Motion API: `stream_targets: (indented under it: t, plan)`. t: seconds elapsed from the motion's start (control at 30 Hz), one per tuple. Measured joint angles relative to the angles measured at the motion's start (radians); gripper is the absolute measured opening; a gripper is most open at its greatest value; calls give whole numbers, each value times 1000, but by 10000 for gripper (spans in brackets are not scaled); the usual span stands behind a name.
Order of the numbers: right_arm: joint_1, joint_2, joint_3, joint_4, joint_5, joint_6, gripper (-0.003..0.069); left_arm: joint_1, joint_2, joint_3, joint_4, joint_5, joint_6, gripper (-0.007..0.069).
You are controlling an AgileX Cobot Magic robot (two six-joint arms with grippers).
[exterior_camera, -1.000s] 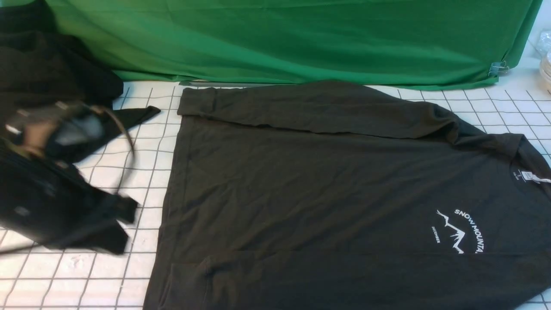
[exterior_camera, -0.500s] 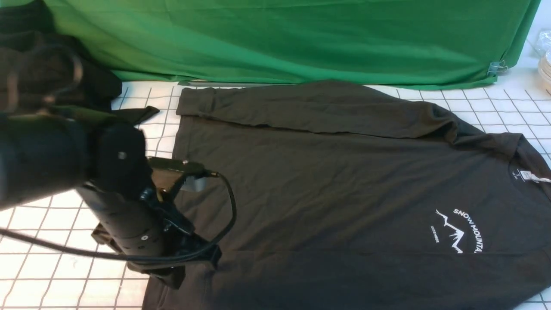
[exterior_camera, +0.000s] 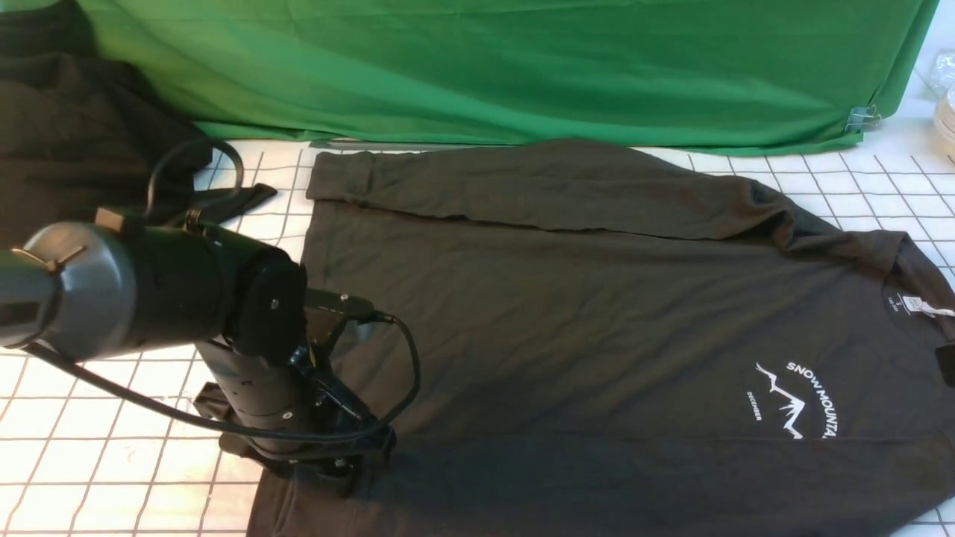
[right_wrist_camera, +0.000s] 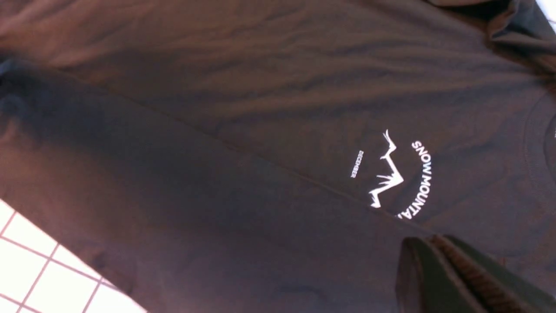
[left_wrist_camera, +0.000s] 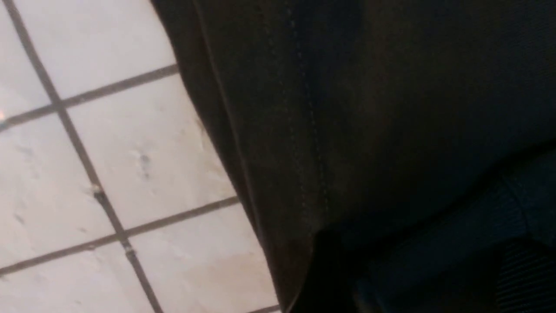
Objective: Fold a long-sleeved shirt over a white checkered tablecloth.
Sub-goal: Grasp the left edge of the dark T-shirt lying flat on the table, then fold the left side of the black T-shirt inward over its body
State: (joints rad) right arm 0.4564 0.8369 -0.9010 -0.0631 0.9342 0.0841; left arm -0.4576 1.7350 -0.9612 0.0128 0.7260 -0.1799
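The long-sleeved shirt (exterior_camera: 582, 328) lies flat and sideways on the white checkered tablecloth (exterior_camera: 112, 462), with its neck label at the right and its hem at the left. Both sleeves are folded in over the body, one along the far edge and one along the near edge. My left gripper (exterior_camera: 339, 466) points down onto the near-left hem corner. Its jaws are lost in dark in the left wrist view, where the stitched hem (left_wrist_camera: 304, 130) meets the tablecloth (left_wrist_camera: 130, 152). My right gripper (right_wrist_camera: 434, 245) hovers shut and empty just beside the white mountain logo (right_wrist_camera: 391, 174).
A second black garment (exterior_camera: 74, 127) is heaped at the back left, one corner reaching toward the shirt. A green backdrop (exterior_camera: 522, 67) hangs behind, clipped at the right (exterior_camera: 863, 117). Plastic containers (exterior_camera: 946, 112) stand at the far right edge.
My left arm has swung in from the left edge and come down onto the shirt's near-left hem corner. A dark bit of the right arm now shows at the right edge.
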Motion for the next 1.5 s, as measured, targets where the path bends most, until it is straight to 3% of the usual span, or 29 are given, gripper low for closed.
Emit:
stream_targets:
  t: [0.13,0.17,0.2,0.27,0.37,0.7,0.9,1.23,1.37,1.5]
  plan:
    - [0,0,0,4,-13,0,10,0,-4,0,0,9,0,342]
    - [0,0,0,4,-16,0,10,0,-13,0,7,22,5,246]
    - [0,0,0,4,-18,0,10,0,-13,0,7,22,5,234]
    - [0,0,0,4,-18,0,13,0,-38,0,8,43,39,84]
    - [0,0,0,4,-23,0,15,0,-88,-4,8,53,79,22]
    - [0,0,0,4,-54,0,25,4,-119,-327,57,50,127,15]
    - [0,0,0,5,-54,3,31,78,24,-584,81,82,123,15]
    - [0,0,0,9,-54,25,42,110,240,-673,96,102,133,20]
    - [0,0,0,9,-54,26,50,110,279,-673,144,99,124,84]
    - [0,0,0,9,-54,26,52,110,282,-681,201,98,99,231]
